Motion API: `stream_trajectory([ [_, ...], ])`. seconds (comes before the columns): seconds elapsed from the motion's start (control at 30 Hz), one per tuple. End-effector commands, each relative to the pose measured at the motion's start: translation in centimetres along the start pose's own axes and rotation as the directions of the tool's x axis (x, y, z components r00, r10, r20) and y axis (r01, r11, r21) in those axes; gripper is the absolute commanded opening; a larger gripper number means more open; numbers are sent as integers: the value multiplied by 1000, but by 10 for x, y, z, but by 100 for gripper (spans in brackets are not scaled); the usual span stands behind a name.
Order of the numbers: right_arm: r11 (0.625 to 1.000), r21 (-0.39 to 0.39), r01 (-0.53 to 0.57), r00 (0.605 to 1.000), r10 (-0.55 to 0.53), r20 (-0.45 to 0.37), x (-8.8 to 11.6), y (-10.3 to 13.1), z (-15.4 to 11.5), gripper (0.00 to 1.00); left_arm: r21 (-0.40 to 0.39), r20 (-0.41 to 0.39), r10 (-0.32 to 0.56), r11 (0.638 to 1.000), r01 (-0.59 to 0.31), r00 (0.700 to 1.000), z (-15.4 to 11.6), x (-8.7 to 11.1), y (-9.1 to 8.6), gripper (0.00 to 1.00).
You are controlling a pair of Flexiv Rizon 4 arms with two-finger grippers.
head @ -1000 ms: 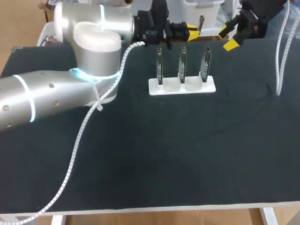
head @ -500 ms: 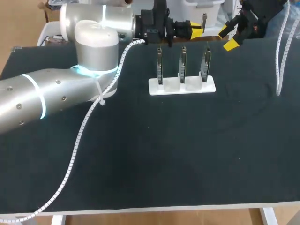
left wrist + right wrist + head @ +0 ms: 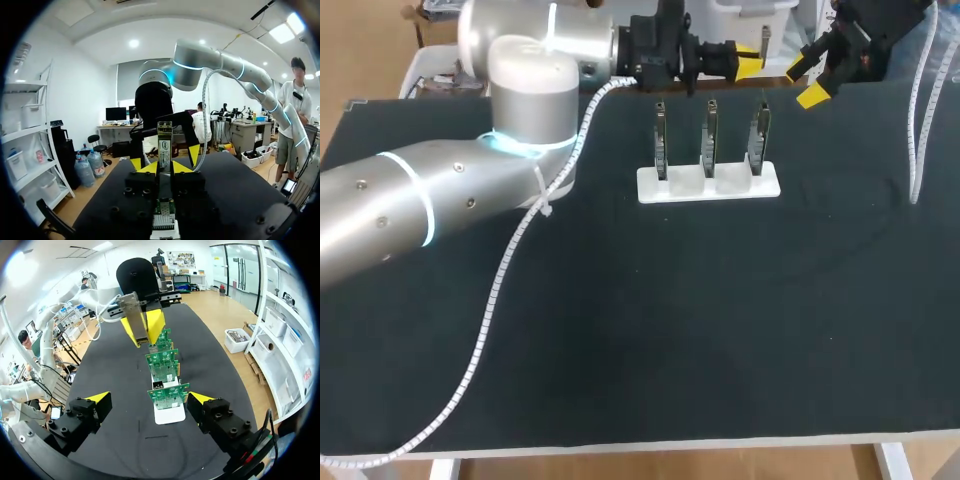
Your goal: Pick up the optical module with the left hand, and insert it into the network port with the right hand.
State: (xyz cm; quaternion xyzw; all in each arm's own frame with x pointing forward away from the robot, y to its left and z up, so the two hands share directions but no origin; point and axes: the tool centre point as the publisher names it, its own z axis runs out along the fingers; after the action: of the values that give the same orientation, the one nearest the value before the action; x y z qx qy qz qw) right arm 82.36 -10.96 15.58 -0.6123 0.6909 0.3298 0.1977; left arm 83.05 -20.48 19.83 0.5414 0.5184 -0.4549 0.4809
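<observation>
Yellow-tipped left gripper (image 3: 750,62), clamped on the slim metal optical module (image 3: 765,38), has carried it further behind the white stand (image 3: 650,188) of three upright green boards, toward the wide-spread, empty right gripper (image 3: 807,78), so the handover seems near.

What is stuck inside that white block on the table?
Three circuit boards stand upright in a row in the white block. Their lower edges are sunk into it and cannot be seen.
</observation>
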Motion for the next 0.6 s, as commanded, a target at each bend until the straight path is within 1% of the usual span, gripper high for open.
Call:
stream_trajectory([
  [0.03, 825, -566, -1, 1000, 0, -3, -2, -8, -2, 100, 10, -4, -1, 1000, 1, 1000, 5, 1, 2, 0],
  [0.6, 825, -566, -1, 1000, 0, -3, -2, -8, -2, 100, 26, -13, -61, 998, 61, 998, 9, 11, 0, 0],
])
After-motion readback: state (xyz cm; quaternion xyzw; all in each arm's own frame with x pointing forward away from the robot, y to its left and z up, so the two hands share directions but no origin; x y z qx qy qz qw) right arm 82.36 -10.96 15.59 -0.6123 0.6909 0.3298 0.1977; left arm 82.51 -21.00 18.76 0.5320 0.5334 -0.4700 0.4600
